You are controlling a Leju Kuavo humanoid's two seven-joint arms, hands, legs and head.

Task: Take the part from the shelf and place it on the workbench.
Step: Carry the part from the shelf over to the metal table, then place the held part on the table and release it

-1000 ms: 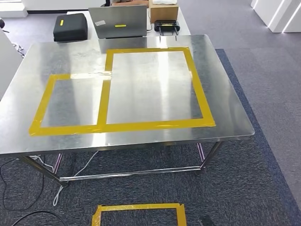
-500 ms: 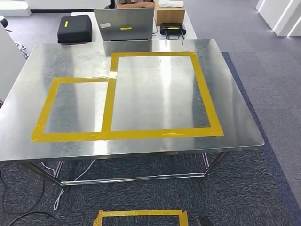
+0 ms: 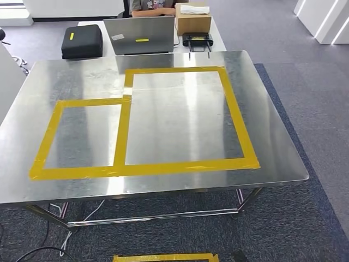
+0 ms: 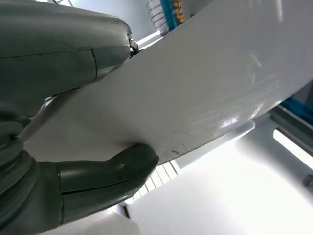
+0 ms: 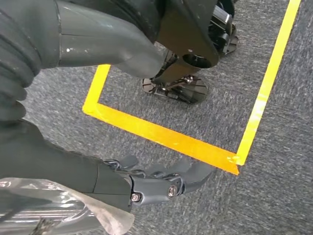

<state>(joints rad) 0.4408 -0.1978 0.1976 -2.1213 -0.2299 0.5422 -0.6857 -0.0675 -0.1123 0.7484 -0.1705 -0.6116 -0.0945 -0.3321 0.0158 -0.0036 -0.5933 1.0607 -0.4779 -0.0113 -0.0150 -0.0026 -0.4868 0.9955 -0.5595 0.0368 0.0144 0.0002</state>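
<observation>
We saw the steel desk [image 3: 263,125] ahead of us in the head view, its top marked with yellow tape [image 3: 123,131] in two adjoining rectangles, a smaller one on the left and a larger one on the right. Beyond its far edge stood a second surface carrying a black case [image 3: 81,41], a grey laptop [image 3: 139,35], a cardboard box [image 3: 192,21] and a small black device [image 3: 197,39]. A person sat behind the laptop. Cables [image 3: 82,218] trailed on the carpet under the desk, and a strip of yellow tape on the floor showed at the lower edge.

In the left wrist view, our left robot hand [image 4: 84,122] gripped the part [image 4: 207,83], a flat white sheet, with the thumb [image 4: 122,169] pressed against one face and the rest of the hand against the other. The part was in that hand, not on the desk.

In the right wrist view, our right robot hand [image 5: 147,183] hung above grey carpet, its fingers [image 5: 184,176] stretched out and apart, holding nothing. Below it a floor tape outline [image 5: 166,139] formed a corner on the carpet.
</observation>
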